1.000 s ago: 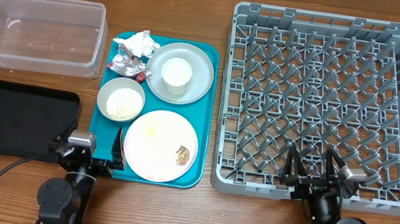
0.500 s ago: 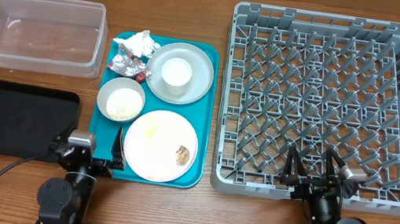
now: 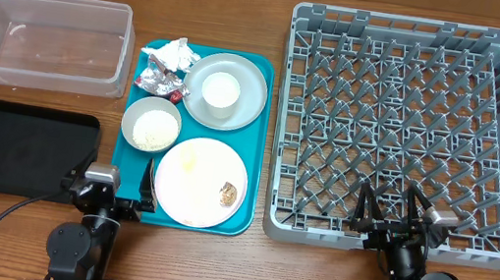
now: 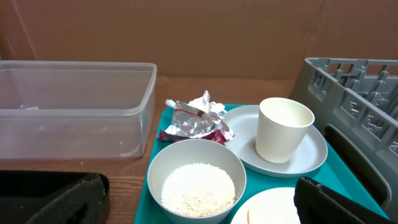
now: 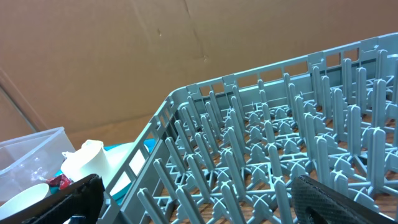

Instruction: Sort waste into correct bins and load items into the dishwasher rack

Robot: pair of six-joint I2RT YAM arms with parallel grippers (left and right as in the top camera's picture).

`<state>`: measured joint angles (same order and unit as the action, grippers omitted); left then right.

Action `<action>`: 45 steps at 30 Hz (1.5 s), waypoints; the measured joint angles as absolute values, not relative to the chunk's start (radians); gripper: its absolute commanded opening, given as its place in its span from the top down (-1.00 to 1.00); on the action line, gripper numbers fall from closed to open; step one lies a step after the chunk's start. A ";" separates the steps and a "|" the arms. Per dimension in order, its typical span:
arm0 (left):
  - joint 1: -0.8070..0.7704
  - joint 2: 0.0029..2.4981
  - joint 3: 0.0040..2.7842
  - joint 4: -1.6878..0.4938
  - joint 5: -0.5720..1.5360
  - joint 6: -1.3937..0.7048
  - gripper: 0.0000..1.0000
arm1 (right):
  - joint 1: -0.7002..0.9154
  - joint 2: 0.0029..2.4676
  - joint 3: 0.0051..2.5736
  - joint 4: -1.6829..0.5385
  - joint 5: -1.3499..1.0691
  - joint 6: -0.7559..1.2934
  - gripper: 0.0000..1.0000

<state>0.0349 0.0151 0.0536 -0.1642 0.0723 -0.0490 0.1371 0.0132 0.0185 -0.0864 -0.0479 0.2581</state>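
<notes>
The grey rack (image 3: 394, 122) takes the right side. Left of it lies the teal tray (image 3: 256, 141). Further left is the clear tub (image 3: 52, 1), with the black tray (image 3: 20, 147) in front of it. Both claws, left (image 3: 117, 180) and right (image 3: 388, 212), gape fully at the near edge, holding nothing. On the teal tray sit the pale plate (image 3: 190, 176), the grey plate (image 3: 250, 100) under the cup (image 3: 220, 91), the bowl (image 4: 157, 171) of rice (image 3: 154, 129), the napkin (image 3: 174, 51) and foil wrapper (image 3: 160, 79) touching at its far-left corner, and a brown scrap (image 3: 228, 193) on the pale plate.

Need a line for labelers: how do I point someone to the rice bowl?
Find the teal tray between the black tray and the big grey rack. The bowl sits on its left side, between the foil wrapper and the pale plate. It is the only dish holding white rice, smaller and deeper than either plate.
</notes>
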 measured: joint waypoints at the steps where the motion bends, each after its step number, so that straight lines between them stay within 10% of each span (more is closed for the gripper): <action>1: 0.035 0.015 0.054 -0.164 0.072 -0.049 -1.00 | 0.137 0.013 0.019 -0.086 -0.048 0.258 -1.00; 45: 0.035 0.015 0.053 -0.164 0.072 -0.049 -1.00 | 0.137 0.037 0.173 -0.231 -0.236 0.337 -0.99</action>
